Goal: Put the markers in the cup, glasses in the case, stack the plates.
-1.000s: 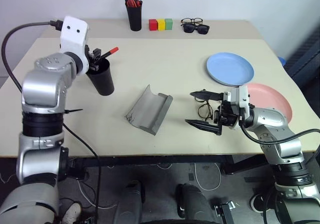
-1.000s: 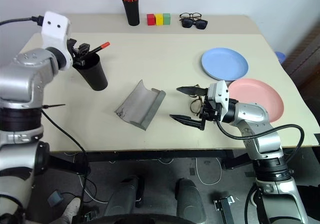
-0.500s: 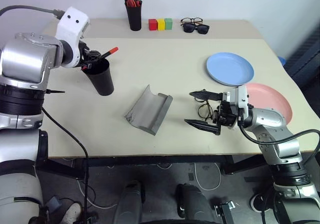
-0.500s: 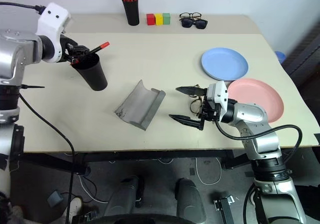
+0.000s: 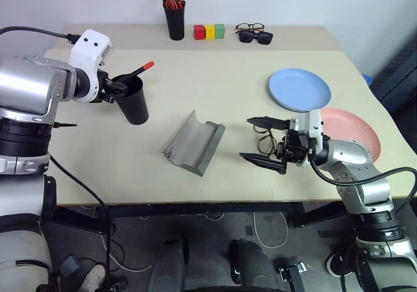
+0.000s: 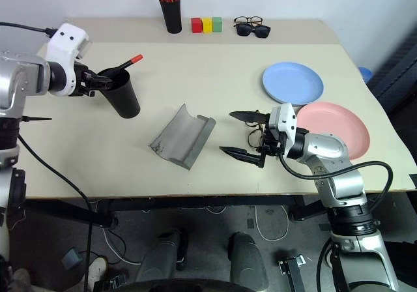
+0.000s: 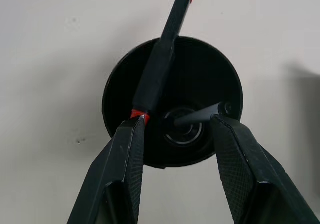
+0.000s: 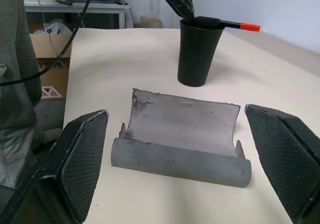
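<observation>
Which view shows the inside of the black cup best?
The left wrist view: it looks straight down into the cup, showing both markers inside. The eye views and right wrist view show it from the side.

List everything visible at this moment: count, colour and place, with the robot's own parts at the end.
cup: one, black, table's left, upright
markers: two, one red-and-black leaning over the rim, one dark lying inside the cup
case: one, grey, open, table centre
glasses: one, thin black frame, behind the right gripper
plates: two, blue plate and pink plate, table's right, side by side
pen holder: one, black, red-orange pens, far edge
blocks: three, red, yellow, green, far edge
spare glasses: two, black, far edge
left gripper: open at the cup's rim
right gripper: open, facing the case
</observation>
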Robot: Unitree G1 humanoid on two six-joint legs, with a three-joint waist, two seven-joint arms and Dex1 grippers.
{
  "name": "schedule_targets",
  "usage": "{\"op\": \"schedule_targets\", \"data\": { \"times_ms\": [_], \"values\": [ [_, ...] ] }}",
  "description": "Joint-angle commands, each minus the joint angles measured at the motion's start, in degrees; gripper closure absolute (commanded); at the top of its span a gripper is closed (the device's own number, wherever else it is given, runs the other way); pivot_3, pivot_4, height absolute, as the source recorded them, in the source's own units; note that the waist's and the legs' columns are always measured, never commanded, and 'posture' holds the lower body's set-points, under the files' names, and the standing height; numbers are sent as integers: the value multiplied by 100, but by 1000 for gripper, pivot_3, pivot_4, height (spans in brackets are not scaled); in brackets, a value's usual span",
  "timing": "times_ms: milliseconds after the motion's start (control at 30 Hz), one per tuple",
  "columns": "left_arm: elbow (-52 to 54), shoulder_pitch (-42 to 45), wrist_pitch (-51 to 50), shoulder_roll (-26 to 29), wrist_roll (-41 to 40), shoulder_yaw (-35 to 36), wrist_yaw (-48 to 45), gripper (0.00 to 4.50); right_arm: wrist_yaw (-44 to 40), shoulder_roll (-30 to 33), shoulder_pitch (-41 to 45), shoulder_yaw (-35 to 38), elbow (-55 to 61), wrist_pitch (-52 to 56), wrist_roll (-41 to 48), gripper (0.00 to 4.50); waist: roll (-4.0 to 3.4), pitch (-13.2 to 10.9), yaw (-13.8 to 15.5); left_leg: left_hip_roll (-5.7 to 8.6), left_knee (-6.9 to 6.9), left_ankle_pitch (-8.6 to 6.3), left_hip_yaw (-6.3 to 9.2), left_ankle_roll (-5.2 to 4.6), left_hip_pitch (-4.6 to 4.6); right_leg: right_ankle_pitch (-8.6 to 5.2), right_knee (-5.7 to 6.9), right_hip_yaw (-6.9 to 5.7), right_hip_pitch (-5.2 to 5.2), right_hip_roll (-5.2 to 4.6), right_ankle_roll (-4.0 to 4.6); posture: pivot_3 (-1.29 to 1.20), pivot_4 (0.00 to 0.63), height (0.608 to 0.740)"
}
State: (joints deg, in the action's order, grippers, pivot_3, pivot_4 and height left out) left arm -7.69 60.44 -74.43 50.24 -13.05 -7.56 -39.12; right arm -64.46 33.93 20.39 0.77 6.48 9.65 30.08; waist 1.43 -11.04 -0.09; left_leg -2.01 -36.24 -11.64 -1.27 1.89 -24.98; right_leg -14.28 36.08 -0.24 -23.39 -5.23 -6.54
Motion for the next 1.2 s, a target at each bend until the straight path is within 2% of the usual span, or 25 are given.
{"op": "schedule_targets", "data": {
  "times_ms": [33, 367, 633, 733, 867, 1033, 1200],
  "values": [
    [135, 6, 22, 65, 13, 233, 98, 2423, -23, -23, 91, 72, 172, -38, 69, 0, 0, 0, -8, 0, 0, 0, 0, 0, 0, 0, 0, 0, 0, 0, 0, 0, 150, 740],
    [-218, 52, 196, -345, 31, 318, 336, 2423, -200, -4, -76, 127, 24, -234, 37, 0, 0, 0, -53, 0, -2, 1, 0, -1, 0, 1, 6, 0, 0, 0, -2, 0, 150, 740],
    [-222, 127, 245, -402, -72, 417, 282, 2423, -127, 25, -114, 146, 156, -167, 61, 0, 0, 0, -59, 0, -3, 1, 0, -1, 0, 1, 7, 1, 0, 1, -2, 0, 150, 740],
    [95, 94, 297, -384, -295, 625, 126, 2423, -83, 24, -79, 138, 179, -125, 67, 0, 0, 0, -59, 0, -3, 1, 0, -1, 0, 1, 7, 1, 0, 1, -2, 0, 150, 740],
    [724, -25, 471, -443, -744, 1244, -31, 2423, -69, 16, -47, 144, 143, -134, 60, 0, 0, 0, -56, 0, -2, 1, 1, -1, 0, 1, 6, 1, 0, 0, -2, 0, 150, 740],
    [1853, -365, 371, -969, -1714, 2145, -144, 2423, -60, 30, -151, 186, 158, -144, 81, 0, 0, 0, -54, 0, -6, 1, 1, -1, 0, 1, 6, 1, 3, 0, -2, 0, 150, 740],
    [2821, -1340, 329, -1464, -2100, 1719, 18, 2423, -87, 298, -705, 330, 354, -199, -27, 0, -2, 2, -40, 0, -8, 1, 1, -1, 10, 1, 9, 4, 15, 0, -2, 0, 150, 740]
  ]
}}
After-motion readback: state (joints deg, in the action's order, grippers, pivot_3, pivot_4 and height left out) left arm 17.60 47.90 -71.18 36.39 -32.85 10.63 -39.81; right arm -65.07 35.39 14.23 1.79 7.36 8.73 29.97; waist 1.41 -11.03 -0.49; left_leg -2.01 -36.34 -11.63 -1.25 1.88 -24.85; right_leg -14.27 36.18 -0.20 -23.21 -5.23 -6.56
